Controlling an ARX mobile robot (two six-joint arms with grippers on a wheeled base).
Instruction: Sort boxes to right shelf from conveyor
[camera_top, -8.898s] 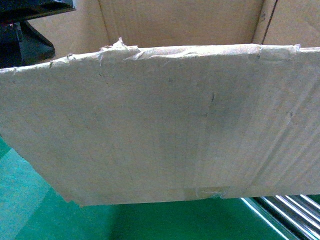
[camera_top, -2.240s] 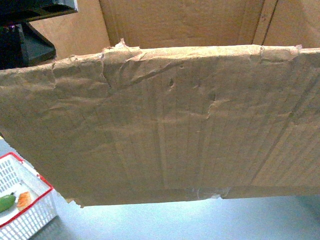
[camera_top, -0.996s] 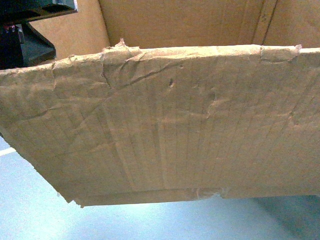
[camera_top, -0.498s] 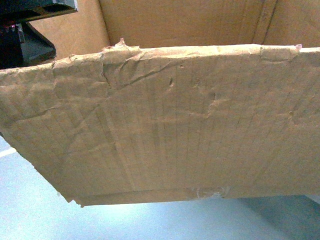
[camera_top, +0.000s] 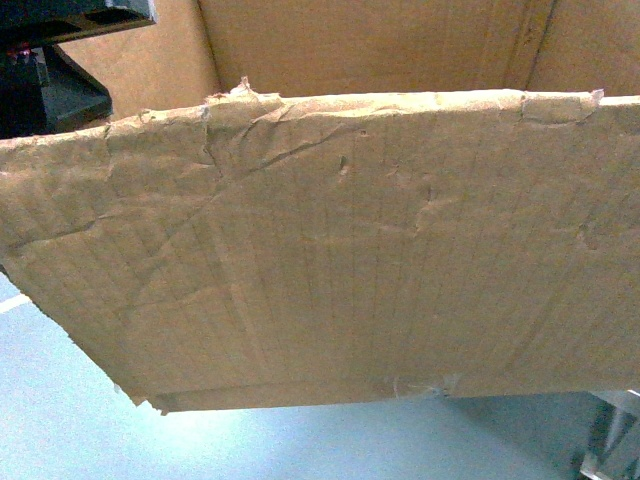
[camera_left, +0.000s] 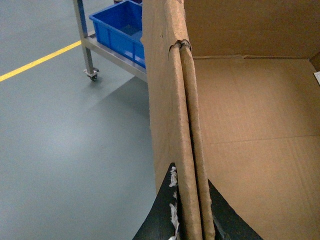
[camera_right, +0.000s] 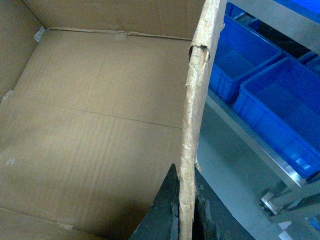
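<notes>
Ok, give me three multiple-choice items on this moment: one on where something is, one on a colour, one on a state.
1. Where are the crates in the right wrist view?
A. inside the carton
B. on a metal rack beside the carton
C. on the floor under the carton

2. What colour is the line on the floor in the left wrist view?
A. yellow
B. red
C. white

3. How does the left gripper stand to the carton?
A. open, away from it
B. clamped on its side wall
C. resting on its bottom

Answers:
1 B, since the blue crates sit on steel shelf bars outside the carton's wall.
2 A, since the stripe is plainly yellow.
3 B, since a dark finger shows on each side of the wall's edge.
</notes>
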